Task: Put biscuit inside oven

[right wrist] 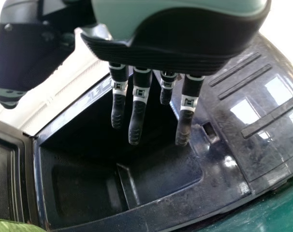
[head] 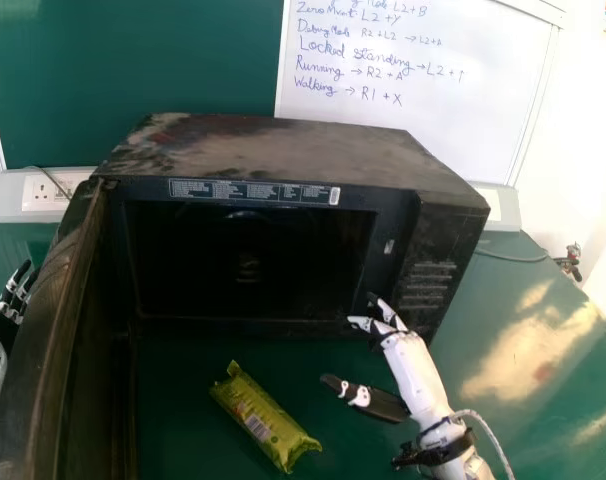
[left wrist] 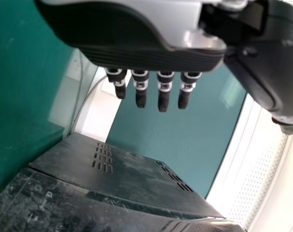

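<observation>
A green biscuit packet (head: 265, 418) lies on the table in front of the black oven (head: 283, 150), whose door (head: 58, 330) stands swung wide at the left. My right hand (head: 408, 370) is at the opening's lower right corner, right of the packet, fingers straight and empty. In the right wrist view the right hand (right wrist: 137, 106) hangs before the oven cavity (right wrist: 83, 183), and a bit of the packet (right wrist: 11, 226) shows. Beyond the door is my left hand (head: 5, 315), empty. The left wrist view has the left hand (left wrist: 163, 92) with straight fingers near the oven (left wrist: 122, 169).
The green table (head: 528, 330) extends to the right of the oven. Behind it stand a whiteboard (head: 413, 120) and a green board (head: 133, 70). A socket box (head: 43, 195) with a cable sits at the back left, and another (head: 501, 208) at the back right.
</observation>
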You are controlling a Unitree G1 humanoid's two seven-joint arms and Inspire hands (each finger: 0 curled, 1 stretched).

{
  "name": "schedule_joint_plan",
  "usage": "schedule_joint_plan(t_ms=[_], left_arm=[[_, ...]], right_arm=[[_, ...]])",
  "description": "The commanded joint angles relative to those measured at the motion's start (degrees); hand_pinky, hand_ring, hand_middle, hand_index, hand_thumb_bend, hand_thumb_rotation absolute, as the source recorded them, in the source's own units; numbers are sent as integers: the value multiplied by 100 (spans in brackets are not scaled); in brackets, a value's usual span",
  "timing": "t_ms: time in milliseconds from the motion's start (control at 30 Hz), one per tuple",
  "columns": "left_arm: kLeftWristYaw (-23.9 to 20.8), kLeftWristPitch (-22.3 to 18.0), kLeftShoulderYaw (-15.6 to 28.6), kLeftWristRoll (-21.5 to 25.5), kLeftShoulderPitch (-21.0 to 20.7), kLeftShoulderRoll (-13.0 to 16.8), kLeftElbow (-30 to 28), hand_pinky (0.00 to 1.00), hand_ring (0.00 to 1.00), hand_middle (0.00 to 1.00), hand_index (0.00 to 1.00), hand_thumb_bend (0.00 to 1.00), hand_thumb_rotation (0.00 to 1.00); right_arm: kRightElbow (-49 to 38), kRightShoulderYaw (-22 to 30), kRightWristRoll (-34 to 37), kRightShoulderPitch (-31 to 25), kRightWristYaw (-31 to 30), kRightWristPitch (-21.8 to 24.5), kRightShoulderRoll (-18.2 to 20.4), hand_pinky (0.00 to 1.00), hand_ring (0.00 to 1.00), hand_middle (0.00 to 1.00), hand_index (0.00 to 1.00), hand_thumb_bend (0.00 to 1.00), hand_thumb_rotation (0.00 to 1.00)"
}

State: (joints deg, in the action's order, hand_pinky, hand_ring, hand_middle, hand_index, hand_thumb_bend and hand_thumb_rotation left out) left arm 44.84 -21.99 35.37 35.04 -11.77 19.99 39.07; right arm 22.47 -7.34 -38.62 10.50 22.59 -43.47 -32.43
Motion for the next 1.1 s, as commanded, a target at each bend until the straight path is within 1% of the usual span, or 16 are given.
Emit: schedule_joint_plan(t_ms=[0,33,133,267,367,433,500,567,600,700,800,833,900,967,1067], left_arm=[[-37,-25,-15,33,183,-236,170,47,72,78,90,12,0],[-25,-33,-9,39,176,-237,187,49,72,78,90,12,0],[-56,-49,-10,22,164,-239,212,48,72,78,90,11,0],[-53,-37,-20,28,158,-246,200,55,72,78,91,12,0],[-50,-11,-13,61,160,-274,172,53,73,79,91,12,0],[-77,-6,-18,50,164,-280,157,55,73,79,91,12,0],[-74,-46,-22,28,161,-274,177,57,73,79,91,12,0],[-57,-57,-16,28,150,-265,214,55,73,79,91,12,0],[-37,-39,-11,46,140,-264,224,56,74,79,91,13,0],[-38,-50,-10,42,124,-256,250,53,73,79,90,13,0],[-52,-67,-18,20,129,-246,253,55,74,79,91,13,0],[-61,-57,-17,24,134,-250,240,54,74,79,91,13,0],[-102,-21,-22,27,154,-266,186,54,74,79,90,12,0],[-93,-53,-22,16,156,-264,204,57,74,80,91,12,0],[-28,-42,-8,46,130,-243,269,55,73,79,91,12,0]], right_arm=[[-213,67,50,-96,-162,184,-87,56,62,66,77,100,70],[-300,83,54,-129,-231,262,-88,56,61,65,77,100,69],[-545,112,53,-207,-429,476,-110,56,62,66,77,99,67],[-1111,123,24,-369,-885,946,-151,57,64,67,79,99,68],[-1565,124,16,-485,-1289,1312,-172,58,65,68,79,98,67],[-1907,135,43,-578,-1623,1604,-179,59,66,69,80,99,64],[-2232,150,36,-664,-1911,1856,-200,60,68,71,80,99,65],[-2507,163,7,-735,-2129,2037,-225,60,69,72,80,99,64],[-2621,168,8,-764,-2232,2118,-233,61,69,73,80,99,65],[-2919,156,-38,-827,-2527,2359,-252,61,70,74,81,99,64],[-3172,109,-80,-852,-2839,2587,-261,61,70,73,84,100,63],[-3250,95,-98,-854,-2939,2665,-256,61,70,73,84,100,63],[-3378,76,-114,-850,-3107,2789,-238,61,71,73,85,99,63],[-3500,59,-128,-841,-3263,2898,-225,61,70,72,86,99,62],[-3663,44,-156,-827,-3446,3020,-224,62,71,73,86,99,62]])
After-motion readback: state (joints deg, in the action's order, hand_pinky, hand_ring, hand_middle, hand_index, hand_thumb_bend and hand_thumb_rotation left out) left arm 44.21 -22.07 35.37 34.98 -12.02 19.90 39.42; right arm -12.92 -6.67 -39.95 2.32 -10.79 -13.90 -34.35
